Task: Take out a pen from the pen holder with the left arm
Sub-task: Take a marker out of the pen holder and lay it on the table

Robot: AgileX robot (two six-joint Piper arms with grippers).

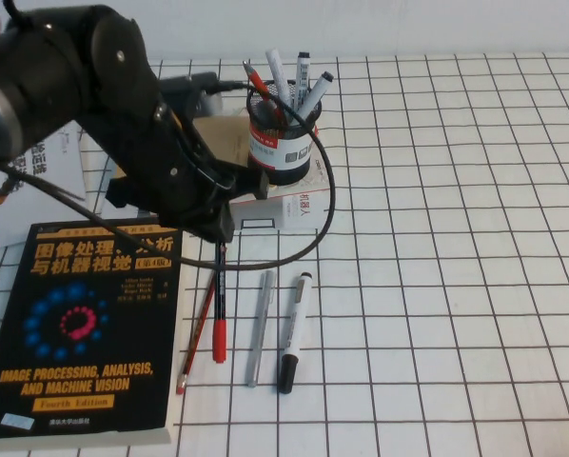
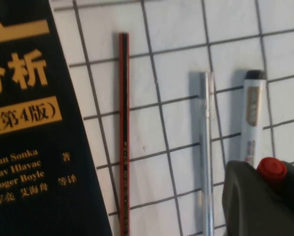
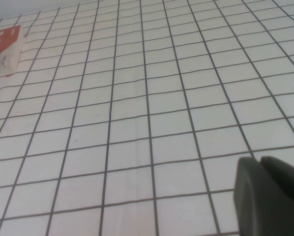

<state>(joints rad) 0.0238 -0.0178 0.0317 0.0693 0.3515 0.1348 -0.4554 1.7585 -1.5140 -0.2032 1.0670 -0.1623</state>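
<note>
- High view: the black mesh pen holder [image 1: 283, 157] stands on a white box [image 1: 275, 211], with several markers and pens upright inside. In front of it, my left claw [image 1: 225, 230] is clamped on a red pen [image 1: 219, 314] with a dark barrel, red cap lowest
- Left wrist view: the red pen shows its round end at my finger, above the pencil [image 2: 123, 128], silver pen [image 2: 206, 147] and marker [image 2: 252, 113]
- Right wrist view: my right claw [image 3: 260, 162] is closed over the grid table [image 3: 137, 123]

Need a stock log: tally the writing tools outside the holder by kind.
Pencil: 1
Pens: 2 (silver pen; red pen in left gripper by the book)
Marker: 1
Total: 4
Right gripper hangs above the table.
</note>
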